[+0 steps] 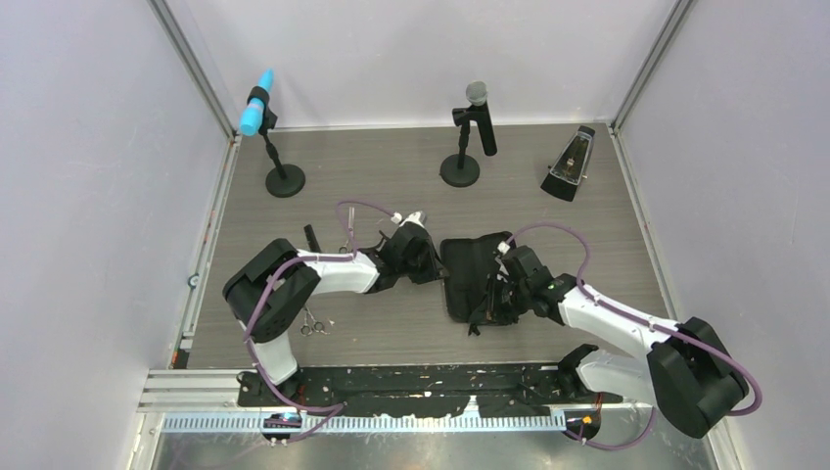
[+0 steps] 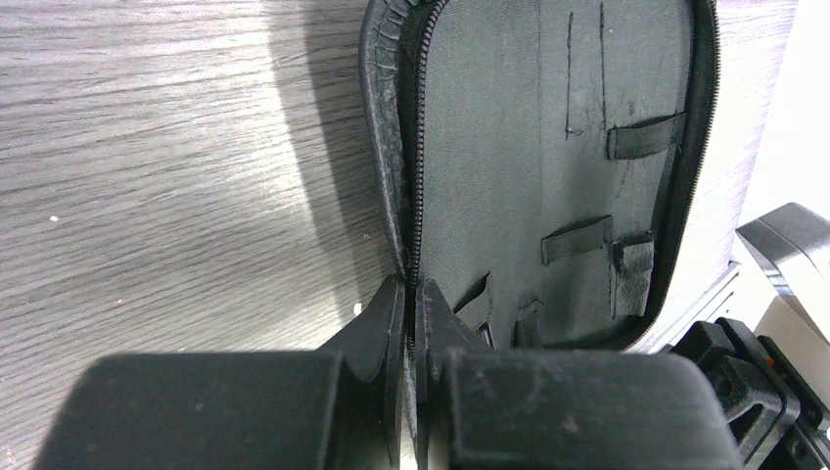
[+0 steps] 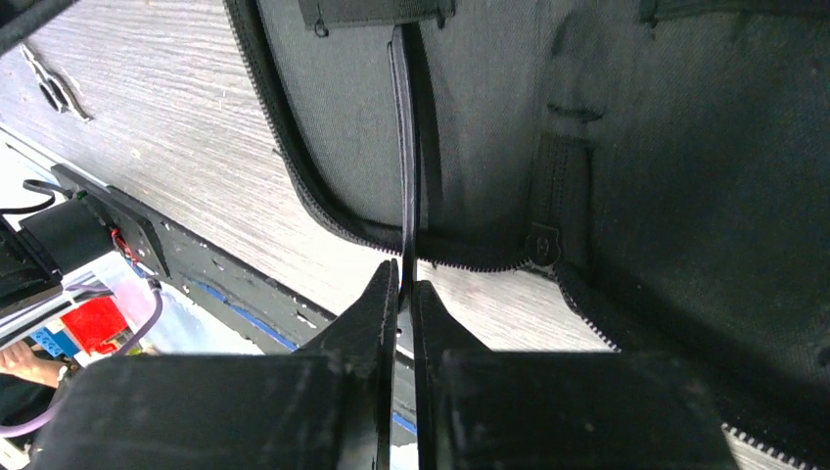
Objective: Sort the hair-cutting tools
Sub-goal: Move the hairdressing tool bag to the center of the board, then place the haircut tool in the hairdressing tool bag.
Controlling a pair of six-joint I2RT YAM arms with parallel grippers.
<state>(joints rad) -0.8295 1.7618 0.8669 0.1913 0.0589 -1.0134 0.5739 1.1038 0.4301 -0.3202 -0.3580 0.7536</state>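
A black zip case (image 1: 468, 284) lies open mid-table, its grey lining with elastic loops (image 2: 577, 238) facing up. My left gripper (image 1: 434, 257) (image 2: 409, 284) is shut on the case's left zipper edge (image 2: 416, 166). My right gripper (image 1: 492, 299) (image 3: 404, 269) is shut on a thin black tool (image 3: 405, 147), seen edge-on. It is either a hair clip or the comb. Its far end reaches under a strap (image 3: 372, 12) inside the case. One pair of silver scissors (image 1: 313, 324) (image 3: 54, 88) lies by the left arm's base. A second pair (image 1: 348, 238) and a short black piece (image 1: 311, 236) lie behind the left forearm.
Two microphones stand on round bases at the back, a blue-headed one (image 1: 284, 179) on the left and a grey-headed one (image 1: 460, 168) in the centre. A dark metronome (image 1: 569, 164) sits back right. White walls enclose the table, and a black mounting rail (image 1: 421, 380) runs along the near edge.
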